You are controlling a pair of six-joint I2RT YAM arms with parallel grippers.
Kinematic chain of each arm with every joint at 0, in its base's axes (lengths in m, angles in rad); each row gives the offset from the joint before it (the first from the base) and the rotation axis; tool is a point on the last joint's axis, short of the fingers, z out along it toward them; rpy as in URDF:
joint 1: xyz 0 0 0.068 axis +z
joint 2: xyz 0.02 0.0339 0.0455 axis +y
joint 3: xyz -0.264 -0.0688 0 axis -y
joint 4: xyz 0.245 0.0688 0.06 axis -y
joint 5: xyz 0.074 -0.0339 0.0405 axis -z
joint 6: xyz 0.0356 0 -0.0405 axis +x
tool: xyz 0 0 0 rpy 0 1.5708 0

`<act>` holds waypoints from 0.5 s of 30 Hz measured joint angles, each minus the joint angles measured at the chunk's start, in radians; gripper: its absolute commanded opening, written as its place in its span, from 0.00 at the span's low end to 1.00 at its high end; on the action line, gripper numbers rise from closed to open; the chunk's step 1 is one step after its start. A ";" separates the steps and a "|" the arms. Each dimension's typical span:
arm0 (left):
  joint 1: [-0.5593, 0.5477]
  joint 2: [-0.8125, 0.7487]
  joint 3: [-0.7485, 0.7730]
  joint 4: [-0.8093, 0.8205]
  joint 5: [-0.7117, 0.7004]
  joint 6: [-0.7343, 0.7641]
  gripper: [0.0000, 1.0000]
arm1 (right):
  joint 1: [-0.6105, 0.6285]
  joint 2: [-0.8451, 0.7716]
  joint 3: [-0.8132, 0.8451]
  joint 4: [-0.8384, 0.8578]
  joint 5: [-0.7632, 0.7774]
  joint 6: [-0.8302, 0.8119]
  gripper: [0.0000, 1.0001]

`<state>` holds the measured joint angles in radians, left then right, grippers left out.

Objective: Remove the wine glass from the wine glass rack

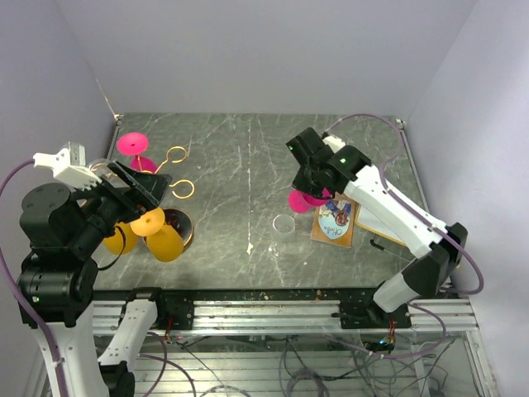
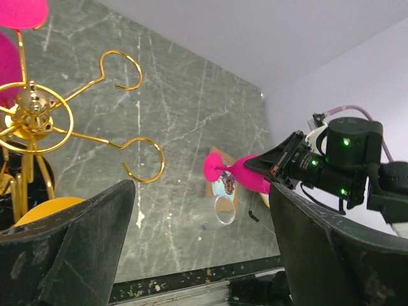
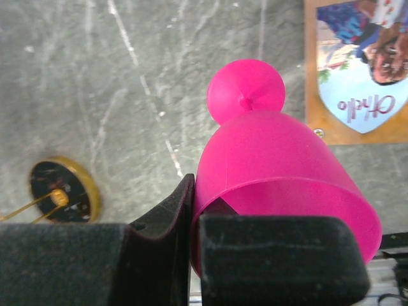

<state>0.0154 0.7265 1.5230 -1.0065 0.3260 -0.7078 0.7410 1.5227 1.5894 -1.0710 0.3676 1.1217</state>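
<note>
Pressure is applied by the right gripper to the bowl wall of a pink wine glass, which is pinched near its rim between the two pads. The glass is held foot-down over the table, just beside a printed card and near a clear glass standing upright. The foot is not touching the table. The glass is well apart from the wine glass rack, so the removal itself is judged to be done. Only the setting down and the release are thought to be left. The left gripper is spread wide and holds nothing. It is poised beside the rack, where yellow glasses and a second pink glass are seen hanging, while two loop-ended arms are bare.
</note>
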 measured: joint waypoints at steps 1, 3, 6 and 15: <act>0.000 -0.007 0.000 -0.005 -0.008 0.015 0.96 | 0.000 0.023 0.016 -0.023 0.010 -0.003 0.00; 0.000 -0.023 0.006 -0.018 -0.018 0.043 0.97 | 0.000 0.060 0.026 -0.056 0.023 -0.009 0.00; 0.000 -0.034 0.039 -0.039 -0.037 0.063 0.96 | 0.000 0.121 0.045 -0.094 0.026 -0.014 0.00; 0.000 -0.045 0.103 -0.187 -0.143 0.088 0.95 | 0.000 0.185 0.116 -0.069 -0.067 -0.027 0.00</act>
<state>0.0154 0.6811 1.6260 -1.1938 0.1829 -0.6197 0.7406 1.7073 1.7050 -1.1404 0.3008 1.0950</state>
